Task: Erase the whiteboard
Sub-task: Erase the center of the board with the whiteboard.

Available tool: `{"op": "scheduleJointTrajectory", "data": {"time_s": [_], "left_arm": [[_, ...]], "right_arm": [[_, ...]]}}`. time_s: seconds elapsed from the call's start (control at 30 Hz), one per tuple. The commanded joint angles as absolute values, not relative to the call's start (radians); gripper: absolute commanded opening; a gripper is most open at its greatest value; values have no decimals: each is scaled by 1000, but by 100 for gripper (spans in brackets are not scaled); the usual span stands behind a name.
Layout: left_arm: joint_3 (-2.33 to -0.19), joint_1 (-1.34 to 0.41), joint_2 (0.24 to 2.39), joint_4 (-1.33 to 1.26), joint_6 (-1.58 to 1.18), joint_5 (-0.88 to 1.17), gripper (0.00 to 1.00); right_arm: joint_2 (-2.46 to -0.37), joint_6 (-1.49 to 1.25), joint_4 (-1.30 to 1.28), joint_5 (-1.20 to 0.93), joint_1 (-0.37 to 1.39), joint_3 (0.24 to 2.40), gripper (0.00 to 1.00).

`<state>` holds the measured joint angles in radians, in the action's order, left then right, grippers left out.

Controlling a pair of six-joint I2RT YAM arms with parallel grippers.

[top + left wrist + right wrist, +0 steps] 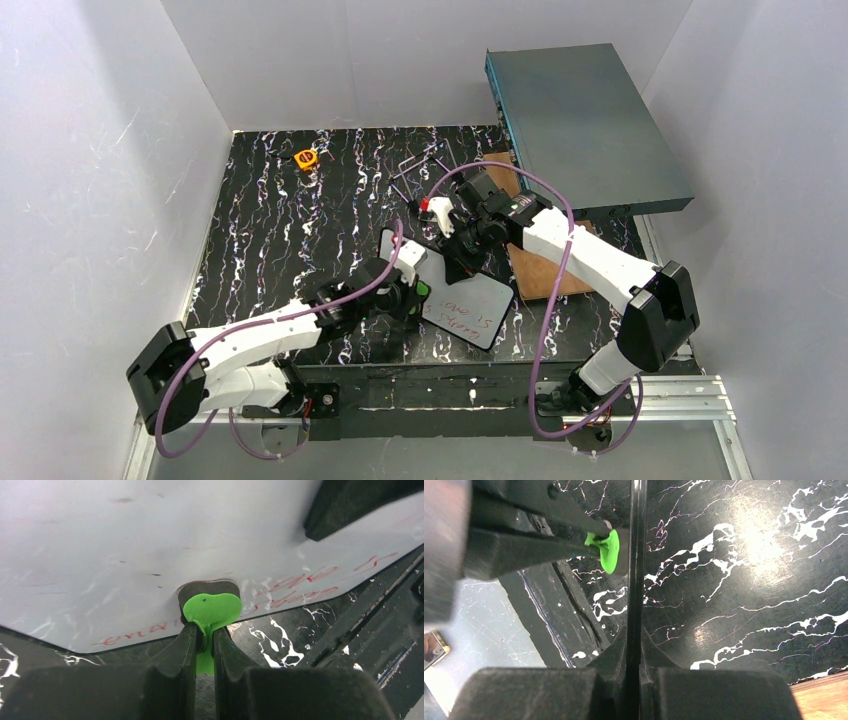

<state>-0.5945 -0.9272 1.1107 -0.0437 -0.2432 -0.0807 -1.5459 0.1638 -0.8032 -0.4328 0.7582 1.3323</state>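
Note:
The whiteboard (490, 300) is held tilted over the black marbled table, with red handwriting (470, 315) near its lower end. My right gripper (462, 260) is shut on the board's upper edge. In the right wrist view the board shows edge-on as a thin black frame (638, 555) running up from between the closed fingers of the right gripper (634, 640). My left gripper (205, 630) is shut on a small green eraser (212, 609), whose pad presses against the white face (150, 545) just above the red writing (295, 587). The eraser (610, 550) also shows in the right wrist view.
A large grey-teal metal box (580, 125) leans at the back right. A brown wooden board (545, 270) lies under the right arm. An orange tape measure (306, 158) and black hex keys (420, 170) lie farther back. White walls enclose the table.

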Motion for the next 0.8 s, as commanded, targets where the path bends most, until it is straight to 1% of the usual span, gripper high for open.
{"op": "scheduleJointTrajectory", "data": {"time_s": [0.0,0.17,0.47,0.63,0.77], "left_arm": [[-574,-984,1138,-133,-293,-114,0],[-611,-1021,1153,-105,-285,-167,0],[-733,-1025,1117,-55,-222,-265,0],[-802,-1025,1138,-8,-189,-266,0],[-783,-1032,1156,25,-199,-264,0]], "right_arm": [[-1542,211,-731,-547,787,1350,1],[-1542,210,-730,-549,787,1350,1],[-1542,208,-730,-550,787,1351,1],[-1541,208,-728,-548,787,1351,1],[-1537,207,-726,-543,787,1349,1]]}}
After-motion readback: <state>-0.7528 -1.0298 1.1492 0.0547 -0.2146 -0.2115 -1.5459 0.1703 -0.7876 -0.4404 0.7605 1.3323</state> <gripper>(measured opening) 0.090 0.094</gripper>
